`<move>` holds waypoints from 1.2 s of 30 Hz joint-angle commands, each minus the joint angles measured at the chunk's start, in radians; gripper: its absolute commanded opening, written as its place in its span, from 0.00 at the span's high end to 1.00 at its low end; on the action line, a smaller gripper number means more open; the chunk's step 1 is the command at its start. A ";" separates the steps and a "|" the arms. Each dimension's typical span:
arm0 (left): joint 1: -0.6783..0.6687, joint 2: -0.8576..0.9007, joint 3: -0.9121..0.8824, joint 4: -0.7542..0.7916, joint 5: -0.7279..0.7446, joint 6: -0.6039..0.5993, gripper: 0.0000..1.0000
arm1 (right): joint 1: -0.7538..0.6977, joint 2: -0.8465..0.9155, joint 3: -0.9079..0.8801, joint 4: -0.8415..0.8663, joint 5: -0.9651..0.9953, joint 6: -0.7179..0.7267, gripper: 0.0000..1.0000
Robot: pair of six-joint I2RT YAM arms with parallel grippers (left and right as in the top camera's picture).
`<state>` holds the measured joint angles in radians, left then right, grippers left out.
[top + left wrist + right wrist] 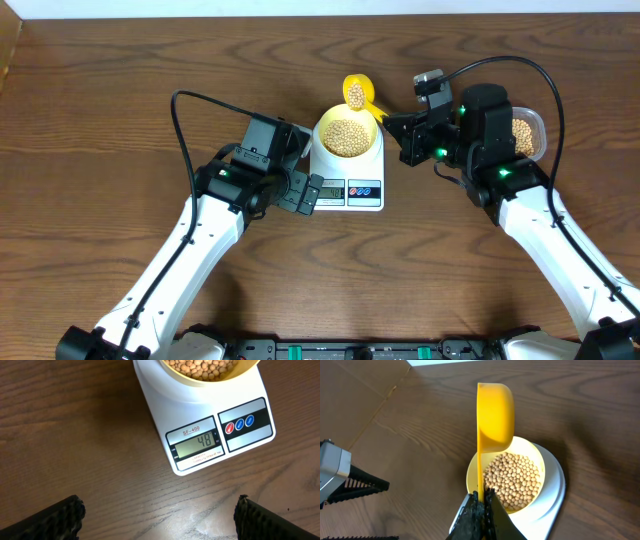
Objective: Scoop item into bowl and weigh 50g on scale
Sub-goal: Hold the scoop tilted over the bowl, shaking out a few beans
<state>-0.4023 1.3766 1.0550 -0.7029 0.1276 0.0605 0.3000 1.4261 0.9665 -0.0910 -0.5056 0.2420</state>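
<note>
The pale-yellow bowl [347, 134] sits on the white scale [365, 190] and holds a heap of beige beans [347, 137]. The scale's display [197, 444] reads 48. My right gripper [393, 124] is shut on the handle of the bright yellow scoop [356, 94], held above the bowl's far rim with a few beans in it. In the right wrist view the scoop [494, 415] hangs on edge over the bowl [507, 477], pinched by the jaws [482, 497]. My left gripper [159, 515] is open and empty, just left of the scale.
A clear plastic tub [528, 133] with more beans stands at the right, partly hidden by my right arm. The wooden table's far edge runs along the top of the overhead view.
</note>
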 commanded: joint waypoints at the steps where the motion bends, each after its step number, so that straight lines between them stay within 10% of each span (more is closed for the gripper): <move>1: -0.002 -0.003 0.000 -0.002 -0.005 0.014 0.02 | 0.006 -0.022 0.000 0.005 -0.001 0.023 0.99; 36: -0.002 -0.003 0.000 -0.002 -0.005 0.014 0.02 | 0.009 -0.016 0.000 -0.011 0.002 -0.262 0.99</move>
<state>-0.4023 1.3766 1.0550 -0.7029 0.1276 0.0605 0.3027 1.4258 0.9665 -0.1013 -0.5011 0.0105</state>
